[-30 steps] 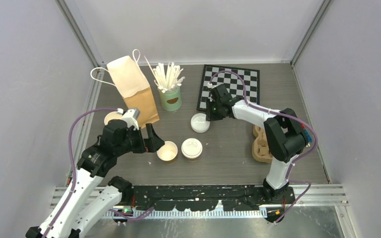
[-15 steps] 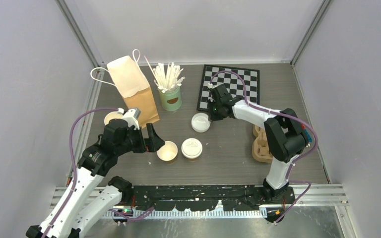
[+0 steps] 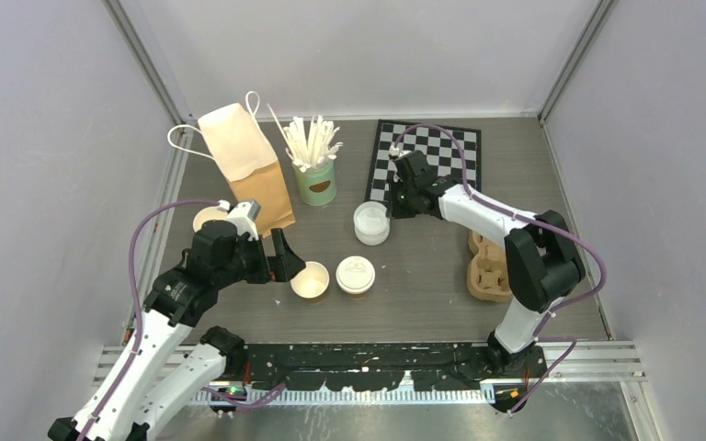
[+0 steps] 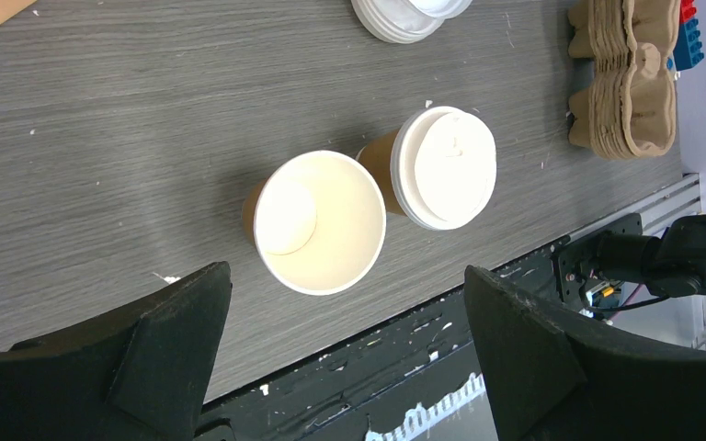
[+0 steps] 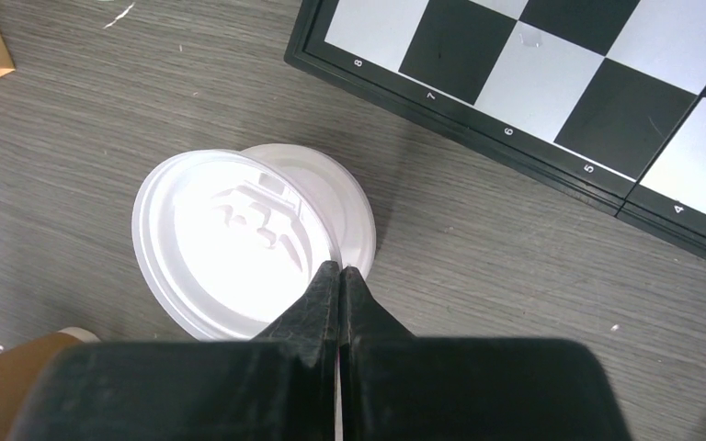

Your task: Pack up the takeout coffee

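Observation:
An open tan paper cup (image 3: pixel 311 280) (image 4: pixel 331 230) stands at the table's front middle, its cream inside showing. Right beside it stands a second cup with a white lid (image 3: pixel 356 274) (image 4: pixel 446 165) on. My left gripper (image 3: pixel 287 262) (image 4: pixel 347 274) is open wide just left of the open cup, touching nothing. My right gripper (image 3: pixel 393 207) (image 5: pixel 340 268) is shut on the rim of a white lid (image 3: pixel 370 220) (image 5: pixel 230 248), which is tilted up off another lid (image 5: pixel 349 197) lying on the table.
A paper bag (image 3: pixel 244 165) with white handles stands at the back left, next to a green can of white sticks (image 3: pixel 315 179). A chessboard (image 3: pixel 437 152) lies at the back right. Brown pulp trays (image 3: pixel 487 266) sit at the right. A cream round rim (image 3: pixel 207 218) shows behind the left arm.
My right gripper has shut on the lid's rim and raised it slightly toward the back. The left arm and both cups have not moved.

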Robot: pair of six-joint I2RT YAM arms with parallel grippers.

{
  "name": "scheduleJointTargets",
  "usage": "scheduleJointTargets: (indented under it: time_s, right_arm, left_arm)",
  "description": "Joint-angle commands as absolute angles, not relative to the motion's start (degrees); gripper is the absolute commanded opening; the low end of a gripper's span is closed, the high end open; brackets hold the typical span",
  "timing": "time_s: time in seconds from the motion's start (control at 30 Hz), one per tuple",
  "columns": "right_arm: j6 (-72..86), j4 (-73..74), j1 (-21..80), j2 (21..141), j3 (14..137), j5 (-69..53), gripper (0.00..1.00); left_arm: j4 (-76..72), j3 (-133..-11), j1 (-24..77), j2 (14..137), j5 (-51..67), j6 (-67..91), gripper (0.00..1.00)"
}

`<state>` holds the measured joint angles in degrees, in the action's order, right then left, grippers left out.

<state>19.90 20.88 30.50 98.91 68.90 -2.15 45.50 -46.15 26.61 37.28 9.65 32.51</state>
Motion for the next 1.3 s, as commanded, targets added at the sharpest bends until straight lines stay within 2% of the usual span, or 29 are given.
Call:
scheduleJointTargets:
  time_s: [0.0,0.27,0.5,0.83,1.27]
  right_arm:
    - [21.04,21.41,30.45,94.66,69.78,-2.26,0.0]
    - [23.45,24.02,30.55,87.83,69.41,-3.69,0.0]
    - [27.13,24.72,33.84,80.51,67.79,-4.53,0.0]
    - [30.61,26.11,46.49,78.76,68.51,3.42,0.0]
    - [32.25,25.78,53.18,78.31,68.89,7.35,0.0]
  left_arm:
    - [44.33,-46.35,26.78,37.56,9.13,31.99,1.0]
    - [44.46,-48.35,26.77,40.64,9.2,32.86,0.99]
    - [41.36,-52.72,26.81,47.25,14.45,34.68,0.86]
    - [35.71,-55.18,27.29,52.64,17.47,41.07,0.71]
    - [36.83,-55.02,29.09,56.5,11.66,40.14,0.51]
